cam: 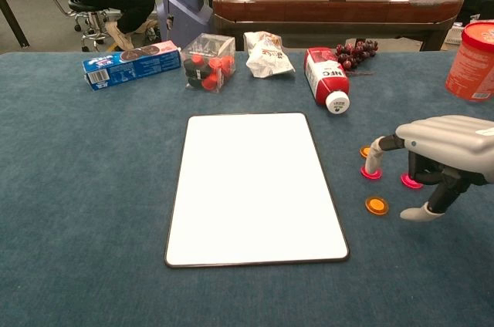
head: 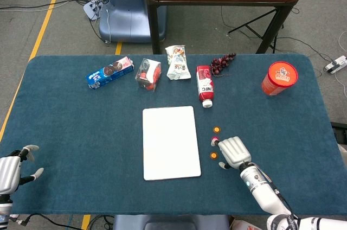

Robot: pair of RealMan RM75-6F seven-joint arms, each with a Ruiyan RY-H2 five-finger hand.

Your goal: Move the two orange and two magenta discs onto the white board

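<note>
Our right hand hovers palm-down, holding nothing, one fingertip on a magenta disc. The other magenta disc and both orange discs lie beside the white board. Our left hand rests open. The red-white bottle reads "NFC".

white board flat, bare; orange discs; magenta discs flat on cloth right of it
</note>
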